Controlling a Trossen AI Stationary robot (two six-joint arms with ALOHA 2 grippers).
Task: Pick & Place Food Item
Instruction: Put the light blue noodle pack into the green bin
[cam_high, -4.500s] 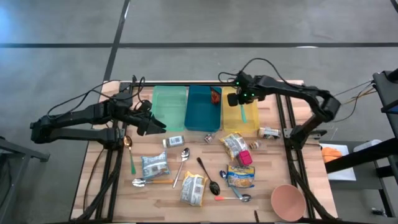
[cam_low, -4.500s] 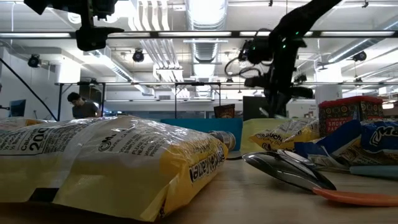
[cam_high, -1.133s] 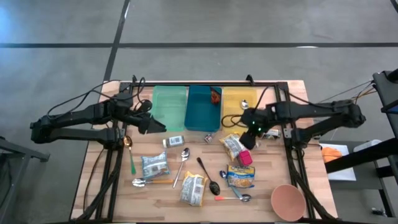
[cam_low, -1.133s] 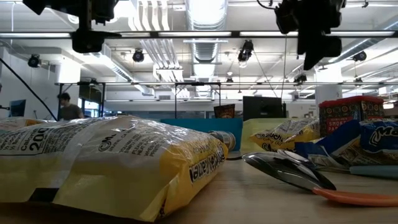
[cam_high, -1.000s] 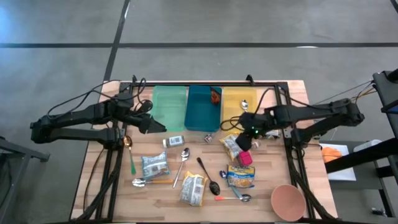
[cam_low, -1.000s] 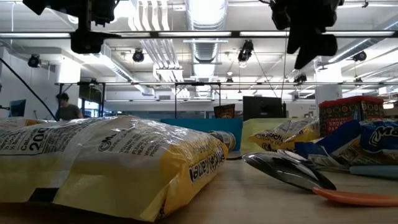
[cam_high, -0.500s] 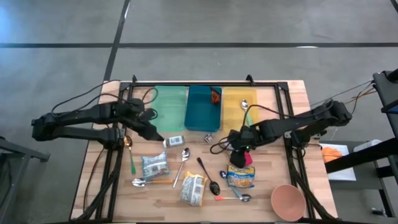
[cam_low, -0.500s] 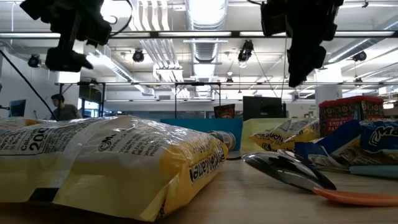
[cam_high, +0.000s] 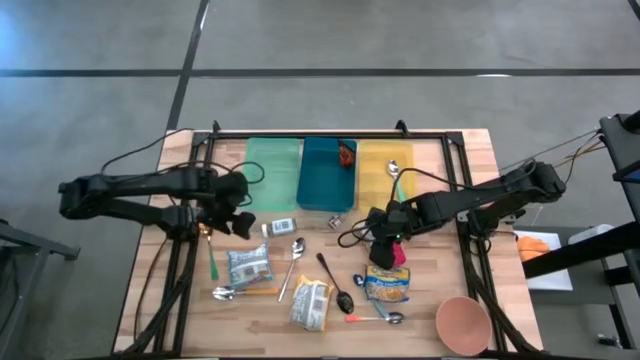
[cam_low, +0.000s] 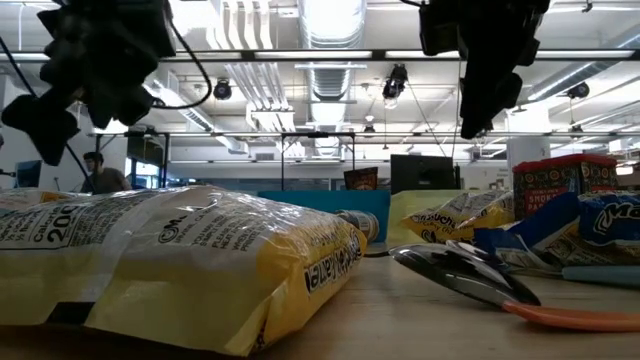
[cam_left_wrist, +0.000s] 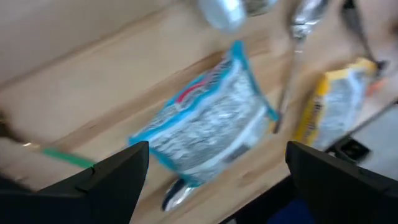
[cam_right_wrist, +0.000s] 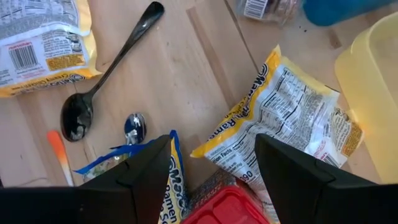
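A blue-and-white food packet lies flat on the table. My left gripper hangs open above it, just to its far side, pointing steeply down. A yellow ramen packet lies flat beside a red box and a blue-and-yellow packet. My right gripper hangs open above the ramen packet and the red box, touching nothing. Another yellow packet lies nearer the front edge.
A green bin, a blue bin and a yellow bin stand side by side at the far edge. Several spoons, a small can and a pink bowl lie about the table.
My left gripper has come down toward the blue-and-white packet and tipped to point steeply down. My right gripper has moved from the yellow bin's near edge toward the table's near edge and over the ramen packet, then stopped. The green-handled spoon it held now lies in the yellow bin. Nothing else on the table has moved.
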